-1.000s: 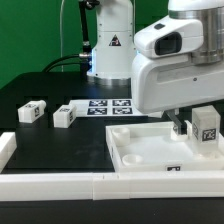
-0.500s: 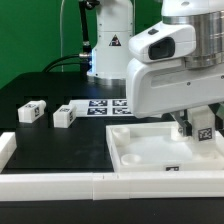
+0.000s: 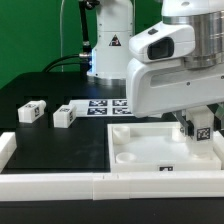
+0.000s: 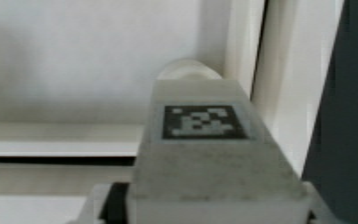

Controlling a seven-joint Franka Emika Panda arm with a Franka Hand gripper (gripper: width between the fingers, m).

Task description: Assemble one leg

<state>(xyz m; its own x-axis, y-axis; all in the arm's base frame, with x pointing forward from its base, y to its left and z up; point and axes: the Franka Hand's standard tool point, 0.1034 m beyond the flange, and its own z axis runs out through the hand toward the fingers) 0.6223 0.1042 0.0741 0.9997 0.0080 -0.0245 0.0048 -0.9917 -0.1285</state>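
Note:
My gripper (image 3: 198,127) is shut on a leg (image 3: 204,128), a small white block with a black-and-white tag, and holds it on the exterior view's right side of the large white panel (image 3: 140,128). In the wrist view the leg (image 4: 202,120) fills the middle between my gripper's (image 4: 202,208) jaws, its tip close to the panel's raised rim (image 4: 247,60). The leg touches the panel. Two more legs (image 3: 31,112) (image 3: 64,116) lie on the black table at the exterior view's left.
The marker board (image 3: 105,107) lies behind the panel near the robot base (image 3: 108,45). A white rail (image 3: 60,183) runs along the front edge, with a white block (image 3: 5,148) at the exterior view's far left.
The arm has shifted a little toward the exterior view's left and turned, shifting the held leg slightly left on the panel. The loose legs have not moved.

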